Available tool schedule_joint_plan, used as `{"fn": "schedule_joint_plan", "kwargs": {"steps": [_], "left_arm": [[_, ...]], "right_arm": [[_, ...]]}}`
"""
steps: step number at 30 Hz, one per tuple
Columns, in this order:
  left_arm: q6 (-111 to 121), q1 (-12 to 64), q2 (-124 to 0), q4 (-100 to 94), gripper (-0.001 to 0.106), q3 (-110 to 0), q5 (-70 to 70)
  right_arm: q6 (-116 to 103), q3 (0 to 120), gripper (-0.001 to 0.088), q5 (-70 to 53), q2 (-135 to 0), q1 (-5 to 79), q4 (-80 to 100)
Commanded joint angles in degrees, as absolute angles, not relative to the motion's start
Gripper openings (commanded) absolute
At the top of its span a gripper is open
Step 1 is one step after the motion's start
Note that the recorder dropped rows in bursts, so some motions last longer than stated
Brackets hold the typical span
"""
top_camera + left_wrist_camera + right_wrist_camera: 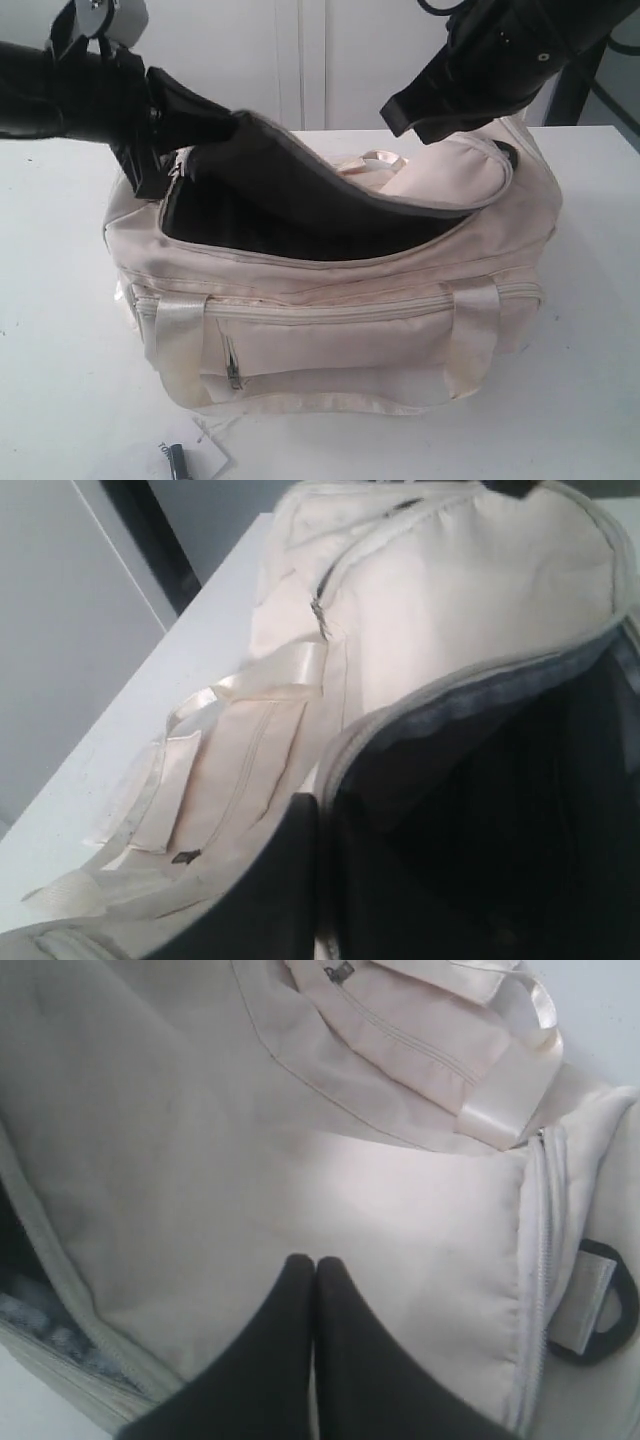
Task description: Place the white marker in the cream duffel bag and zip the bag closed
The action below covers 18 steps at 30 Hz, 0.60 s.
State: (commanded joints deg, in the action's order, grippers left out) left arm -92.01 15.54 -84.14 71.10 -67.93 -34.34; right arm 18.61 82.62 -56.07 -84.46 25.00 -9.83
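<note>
At the near edge of the white table (60, 380), a small dark-tipped stick, taken to be the marker (177, 463), is seen lying outside the bag (330, 340), just beside a paper tag (214, 447). Behind it the bag is stood upright, its small pocket and shiny handles turned to the front, its top unzipped. The dark-lined flap (300, 180) is held raised, its edge clamped in the left gripper (178, 140). Farther back, at the bag's right end, the right gripper (314, 1262) is seen with fingers together and nothing between them, its tips in the air above the cream fabric.

Exterior camera views the cream duffel bag (330, 330) from the near side; both wrist cameras hang close over its flap (250, 1160).
</note>
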Motion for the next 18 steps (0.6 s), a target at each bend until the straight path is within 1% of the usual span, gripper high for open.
{"fn": "schedule_joint_plan", "kwargs": {"steps": [4,9,14,18], "left_arm": [[-84.2,15.5,-84.8,68.3,0.0,-71.0,-36.1],[-75.7,15.5,-86.8,65.5,0.0,-74.0,-39.1],[-71.7,15.5,-88.7,65.5,0.0,-75.7,-39.1],[-69.8,15.5,-89.1,65.5,0.0,-76.2,-38.3]], "right_arm": [[23.6,82.6,0.0,-56.6,-84.5,25.0,-14.4],[33.5,82.6,0.0,-60.7,-84.5,25.0,-21.9],[41.6,82.6,0.0,-64.5,-84.7,25.1,-31.3],[45.3,82.6,0.0,-66.5,-85.8,25.5,-34.7]]}}
